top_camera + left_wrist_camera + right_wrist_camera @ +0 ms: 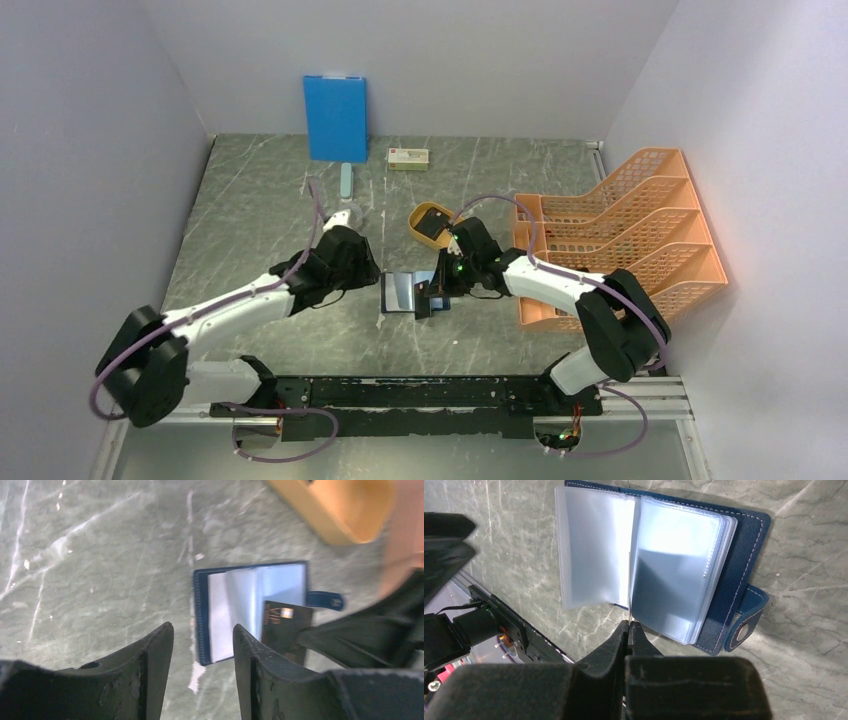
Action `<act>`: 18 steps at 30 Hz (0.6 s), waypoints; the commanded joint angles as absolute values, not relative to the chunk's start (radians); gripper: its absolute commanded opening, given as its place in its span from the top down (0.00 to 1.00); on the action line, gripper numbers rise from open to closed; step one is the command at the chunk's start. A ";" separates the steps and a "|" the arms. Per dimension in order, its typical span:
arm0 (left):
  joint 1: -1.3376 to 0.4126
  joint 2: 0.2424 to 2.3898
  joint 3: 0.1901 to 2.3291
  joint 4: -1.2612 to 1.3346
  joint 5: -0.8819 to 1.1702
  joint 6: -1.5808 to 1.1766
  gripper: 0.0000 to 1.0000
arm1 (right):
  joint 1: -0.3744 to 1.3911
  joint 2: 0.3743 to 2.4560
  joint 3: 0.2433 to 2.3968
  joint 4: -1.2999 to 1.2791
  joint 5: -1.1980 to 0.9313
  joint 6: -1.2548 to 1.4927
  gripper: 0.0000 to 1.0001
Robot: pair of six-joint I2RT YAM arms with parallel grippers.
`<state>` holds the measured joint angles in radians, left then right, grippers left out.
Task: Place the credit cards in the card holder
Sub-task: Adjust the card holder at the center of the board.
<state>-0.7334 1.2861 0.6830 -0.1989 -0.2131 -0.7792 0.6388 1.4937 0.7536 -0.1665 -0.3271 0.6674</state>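
The dark navy card holder lies open on the table, its clear sleeves up and its snap tab to one side. My right gripper is shut on a dark credit card with a gold chip, held on edge over the holder's middle fold; in the right wrist view the card is a thin line. My left gripper is open and empty just short of the holder's near edge. Another dark card lies in the yellow oval tray.
An orange file rack stands at the right. A large bright blue board leans on the back wall, with a small box and a pale blue stick near it. The yellow tray also shows in the left wrist view.
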 commanded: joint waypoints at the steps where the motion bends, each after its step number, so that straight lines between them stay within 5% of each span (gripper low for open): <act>1: -0.742 1.187 0.684 -0.149 -0.143 -0.773 0.47 | 0.633 1.489 0.783 -0.184 -0.306 0.653 1.00; 10: -0.810 1.414 0.755 0.041 0.099 -0.788 0.66 | 0.632 1.504 0.798 -0.179 -0.304 0.656 1.00; 18: -0.813 1.483 0.711 -0.050 -0.012 -0.814 0.80 | 0.633 1.496 0.806 -0.204 -0.296 0.645 1.00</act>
